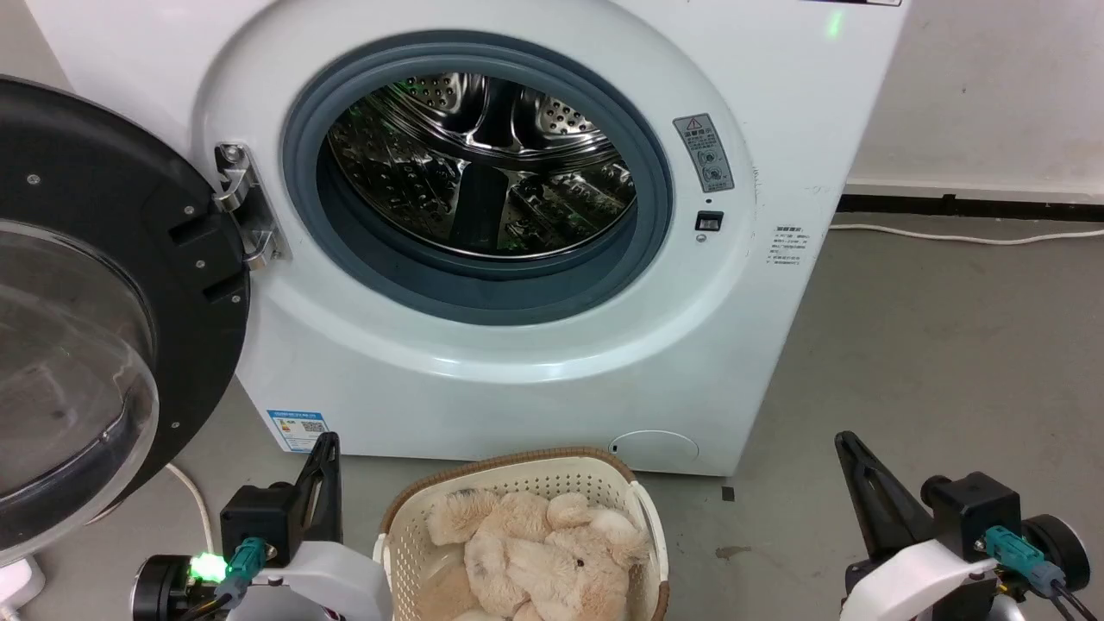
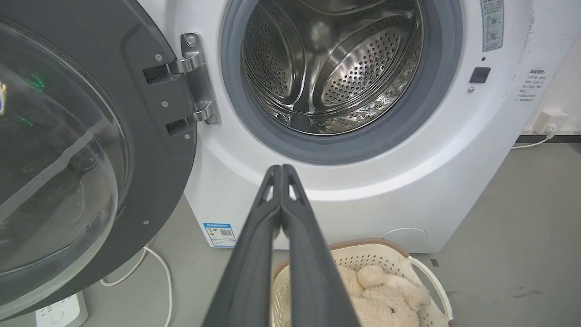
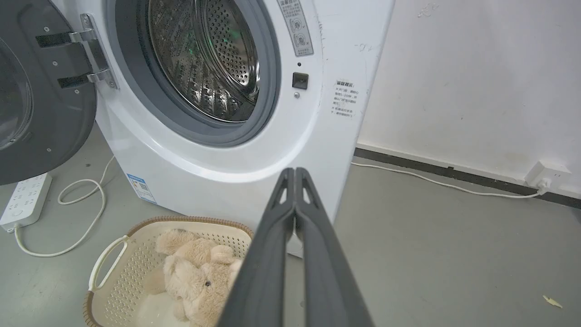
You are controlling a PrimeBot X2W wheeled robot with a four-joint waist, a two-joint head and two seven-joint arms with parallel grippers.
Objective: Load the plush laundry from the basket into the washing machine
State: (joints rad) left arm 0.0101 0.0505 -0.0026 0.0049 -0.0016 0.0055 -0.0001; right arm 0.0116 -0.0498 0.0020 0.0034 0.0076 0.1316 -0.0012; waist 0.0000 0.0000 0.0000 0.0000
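The plush laundry [image 1: 539,552] is a fluffy beige toy lying in the cream basket [image 1: 517,470] on the floor, right in front of the white washing machine [image 1: 535,379]. The machine's steel drum [image 1: 479,164] gapes, its black-framed glass door [image 1: 86,328] swung out to the left. My left gripper [image 1: 328,442] is shut and holds nothing, left of the basket. My right gripper [image 1: 845,440] is shut too and bare, well to the basket's right. In the wrist views the plush laundry [image 2: 386,295] [image 3: 199,277] sits below each gripper [image 2: 281,169] [image 3: 294,171], both pointing at the washer's front.
A white power strip [image 3: 22,200] and looped white cable [image 3: 81,213] lie on the grey floor under the open door. Another cable [image 3: 431,181] runs along the wall to a socket [image 3: 547,175] at the right. Bare floor stretches right of the machine.
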